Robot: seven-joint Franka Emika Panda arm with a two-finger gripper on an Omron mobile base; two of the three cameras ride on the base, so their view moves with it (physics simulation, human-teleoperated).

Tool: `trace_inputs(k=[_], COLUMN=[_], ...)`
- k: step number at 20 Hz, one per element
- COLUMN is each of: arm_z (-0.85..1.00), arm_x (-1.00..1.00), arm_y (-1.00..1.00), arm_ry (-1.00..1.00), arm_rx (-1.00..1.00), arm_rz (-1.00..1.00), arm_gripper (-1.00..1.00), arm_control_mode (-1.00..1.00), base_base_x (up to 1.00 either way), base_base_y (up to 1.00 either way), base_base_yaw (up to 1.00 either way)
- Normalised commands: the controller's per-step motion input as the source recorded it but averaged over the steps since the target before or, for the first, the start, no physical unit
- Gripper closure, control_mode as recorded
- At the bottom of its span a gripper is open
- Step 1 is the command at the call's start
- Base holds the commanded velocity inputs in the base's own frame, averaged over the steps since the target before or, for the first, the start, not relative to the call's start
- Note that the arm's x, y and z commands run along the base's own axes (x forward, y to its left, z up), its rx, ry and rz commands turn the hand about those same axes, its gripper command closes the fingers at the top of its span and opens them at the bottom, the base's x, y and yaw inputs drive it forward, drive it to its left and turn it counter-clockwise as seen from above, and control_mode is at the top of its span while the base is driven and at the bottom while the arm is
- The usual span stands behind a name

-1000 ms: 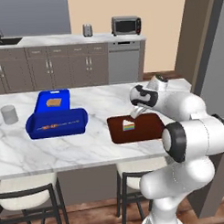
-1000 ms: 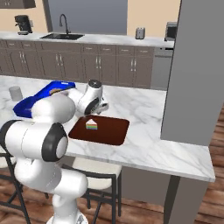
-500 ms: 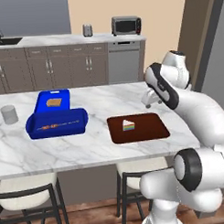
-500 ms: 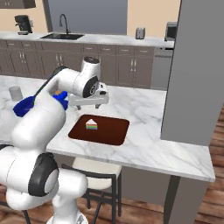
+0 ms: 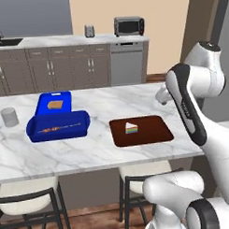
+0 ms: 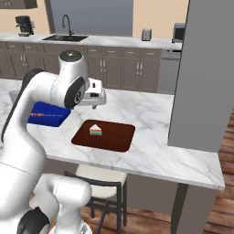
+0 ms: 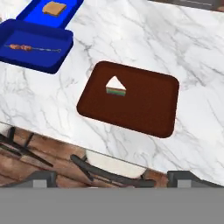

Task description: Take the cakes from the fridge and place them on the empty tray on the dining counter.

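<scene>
1. While you look over the surface [image 5: 89, 154], you see one cake [image 5: 131, 129] sitting on the tray [image 5: 154, 133], toward the tray's left half in the left base view, frosting up and rainbow layers facing the stools.
2. You find the same cake [image 6: 95, 130] in the right base view, on the left part of the tray [image 6: 119, 137], with bare brown tray all around it.
3. You see the gripper [image 6: 94, 106] raised above the surface, up and behind the tray, well apart from the cake and touching nothing.
4. You see its two fingertips [image 7: 40, 178] at the bottom corners of the hand view, spread wide with nothing between them.
5. From the hand view you look down on the tray [image 7: 148, 109] and the cake [image 7: 116, 86], which lies in the tray's upper-left part of that view.
6. You have a blue container [image 5: 58, 125] left of the tray, apart from it, with a skewer-like item inside; a separate blue tray lies just behind it, touching, carrying a brown slice [image 5: 54, 105].
7. You see a grey cup [image 5: 10, 117] standing upright farther left on the surface.
8. You see two stools [image 5: 26, 203] tucked under the near edge.
9. You see the grey fridge [image 6: 205, 73] rising at the right of the right base view, beside the surface's end.
10. Behind, you see a cabinet counter with a toaster oven [image 5: 128, 26] and a sink [image 6: 68, 37].
</scene>
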Motion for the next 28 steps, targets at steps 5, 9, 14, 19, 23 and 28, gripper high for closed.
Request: trace_inputs(k=[5,9,14,19,23,28], arm_z=[0.14,0.51,0.93,0.96,0.04,-0.11], arm_x=[-0.99,-0.74,-0.65,-0.78,-0.46,-0.59], arm_y=[0.11,0.04,0.0,0.0,0.0,0.09], arm_ry=[-0.43,-0.08,0.06,0.01,0.0,0.0], arm_rx=[0.0,0.01,0.0,0.0,0.01,0.05], arm_rz=[-0.27,-0.16,-0.06,-0.01,0.0,0.0], arm_gripper=[-1.0,-1.0,-1.0,-1.0,-1.0,-1.0], arm_control_mode=[-1.0,-1.0,-1.0,-1.0,-1.0,-1.0], base_base_x=[0.0,0.0,0.0,0.0,0.0,0.0], base_base_y=[0.0,0.0,0.0,0.0,0.0,0.0], base_base_yaw=[0.0,0.0,0.0,0.0,0.0,0.0])
